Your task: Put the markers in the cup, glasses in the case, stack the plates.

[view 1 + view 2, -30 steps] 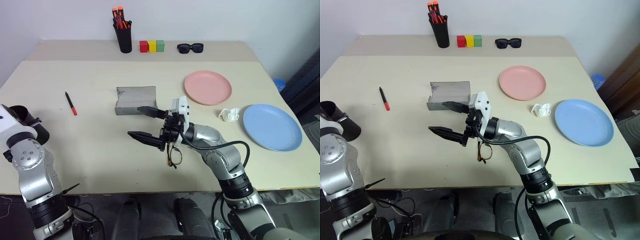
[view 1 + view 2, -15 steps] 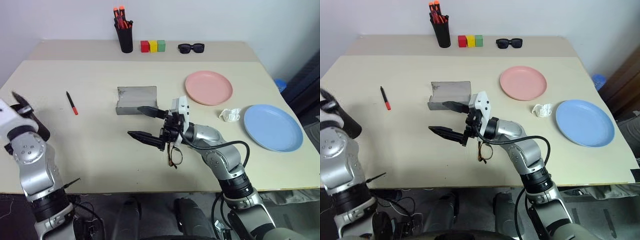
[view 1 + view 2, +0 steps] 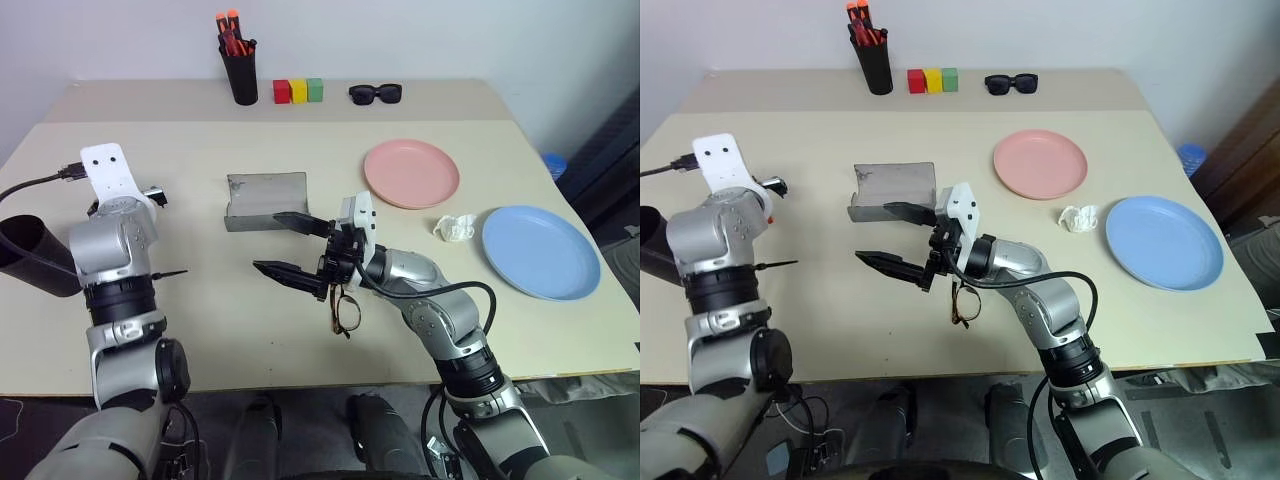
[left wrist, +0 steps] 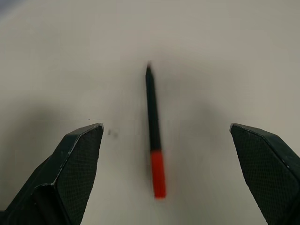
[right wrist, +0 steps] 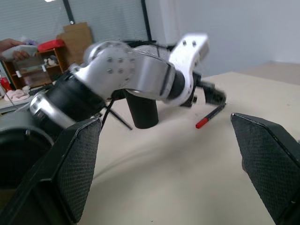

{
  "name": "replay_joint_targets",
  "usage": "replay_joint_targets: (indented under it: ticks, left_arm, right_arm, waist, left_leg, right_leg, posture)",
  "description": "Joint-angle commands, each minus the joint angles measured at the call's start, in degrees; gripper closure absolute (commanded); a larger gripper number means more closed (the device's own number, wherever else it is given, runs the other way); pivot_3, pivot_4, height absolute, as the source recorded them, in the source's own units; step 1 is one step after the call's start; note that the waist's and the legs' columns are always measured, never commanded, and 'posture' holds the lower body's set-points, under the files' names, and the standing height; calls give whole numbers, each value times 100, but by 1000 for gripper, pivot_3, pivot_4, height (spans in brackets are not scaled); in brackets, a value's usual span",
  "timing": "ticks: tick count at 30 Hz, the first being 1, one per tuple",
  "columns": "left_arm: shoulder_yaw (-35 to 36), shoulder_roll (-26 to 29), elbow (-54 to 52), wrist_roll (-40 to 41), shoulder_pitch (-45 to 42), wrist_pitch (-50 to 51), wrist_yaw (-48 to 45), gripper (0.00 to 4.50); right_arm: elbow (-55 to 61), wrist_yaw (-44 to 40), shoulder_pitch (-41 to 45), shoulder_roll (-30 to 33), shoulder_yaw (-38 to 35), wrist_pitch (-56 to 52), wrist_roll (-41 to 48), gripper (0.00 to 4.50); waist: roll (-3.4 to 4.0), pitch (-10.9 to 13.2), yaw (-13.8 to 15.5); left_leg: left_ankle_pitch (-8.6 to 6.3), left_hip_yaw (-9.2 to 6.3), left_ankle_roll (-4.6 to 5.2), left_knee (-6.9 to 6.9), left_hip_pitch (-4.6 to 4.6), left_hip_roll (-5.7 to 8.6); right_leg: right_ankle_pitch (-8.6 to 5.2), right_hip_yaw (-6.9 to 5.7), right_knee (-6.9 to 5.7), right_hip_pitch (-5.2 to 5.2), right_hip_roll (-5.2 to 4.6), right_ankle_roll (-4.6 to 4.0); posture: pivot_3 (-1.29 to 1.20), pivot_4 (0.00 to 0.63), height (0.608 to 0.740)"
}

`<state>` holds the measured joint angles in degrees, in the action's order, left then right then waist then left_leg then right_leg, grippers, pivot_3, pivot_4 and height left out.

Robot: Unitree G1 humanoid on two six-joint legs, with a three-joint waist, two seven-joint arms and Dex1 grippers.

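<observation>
A black marker with a red tip (image 4: pixel 153 140) lies on the table, right in front of my left gripper (image 4: pixel 165 127). The gripper is open above it with one finger on each side. In the head views my left arm covers this marker. The black cup (image 3: pixel 32 262) stands at the table's left edge, partly behind that arm. My right gripper (image 3: pixel 268 241) hangs open and empty just in front of the open grey case (image 3: pixel 265 198). The tortoiseshell glasses (image 3: pixel 342 310) lie under its wrist. A pink plate (image 3: pixel 412 173) and a blue plate (image 3: pixel 542 252) lie apart on the right.
At the back stand a black pen holder (image 3: pixel 241 78) with orange-capped markers, three coloured blocks (image 3: pixel 294 91) and black sunglasses (image 3: pixel 375 94). A crumpled white paper (image 3: pixel 455 228) lies between the two plates.
My left arm has swung forward from beside the cup and now reaches over the red-tipped marker. The right arm, glasses, case and plates have stayed put.
</observation>
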<state>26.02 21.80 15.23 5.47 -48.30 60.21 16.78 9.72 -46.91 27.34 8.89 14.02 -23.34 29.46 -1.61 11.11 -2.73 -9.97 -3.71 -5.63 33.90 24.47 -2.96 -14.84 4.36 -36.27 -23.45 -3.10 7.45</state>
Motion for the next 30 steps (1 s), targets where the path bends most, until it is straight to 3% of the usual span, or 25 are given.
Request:
replay_joint_targets:
  ticks: [1, 9, 10, 12, 19, 24, 30]
  left_arm:
    - [306, 229, 698, 66, -352, -244, 48, 47]
    - [517, 499, 2228, 240, -722, -709, -55, 47]
    - [533, 513, 2318, 279, -755, -741, -76, 277]
    - [461, 537, 2447, 280, -815, -757, -90, 906]
    - [260, 404, 2102, 294, -687, -955, -123, 4476]
    - [-310, 248, 877, 149, -224, -2159, -576, 4476]
    - [-177, 158, -693, 179, 572, -3935, -765, 4476]
  right_arm:
    - [191, 51, 3, -62, -37, 64, 8, 0]
    - [235, 154, -60, -43, -47, 63, 7, 0]
    - [236, 160, -63, -39, -48, 63, 9, 0]
    - [232, 166, -64, -31, -49, 61, 16, 0]
    - [209, 134, -58, -26, -39, 54, 37, 0]
    - [188, 111, -45, -26, -36, 48, 44, 0]
    - [185, 101, -38, -31, -27, 76, 24, 0]
  waist:
    - [0, 0, 12]
    - [0, 0, 38]
    - [0, 0, 35]
    - [0, 0, 32]
    - [0, 0, 26]
    - [0, 0, 32]
    - [0, 0, 22]
  left_leg:
    - [0, 0, 0, 0, 0, 0]
    - [1, 0, -2, 1, 0, 0]
    - [1, -1, -3, 1, -1, 0]
    - [1, 0, -4, 1, -2, 0]
    - [2, 0, -4, 0, -2, 0]
    - [2, 0, -5, -1, 1, 0]
    - [4, 3, -8, -1, 2, -1]
  right_leg:
    - [0, 0, 0, 1, 0, 0]
    - [0, -3, 0, 3, 0, 0]
    - [1, -4, 0, 4, 0, 0]
    - [1, -4, 0, 5, 0, -1]
    - [1, -4, 0, 4, 0, 0]
    - [1, -3, 1, 4, 0, -1]
    - [2, -1, 3, 3, -2, -2]
  posture:
    - [0, 150, 740]
    - [0, 150, 740]
    - [0, 150, 740]
    - [0, 150, 740]
    - [0, 150, 740]
    - [0, 150, 740]
    - [0, 150, 740]
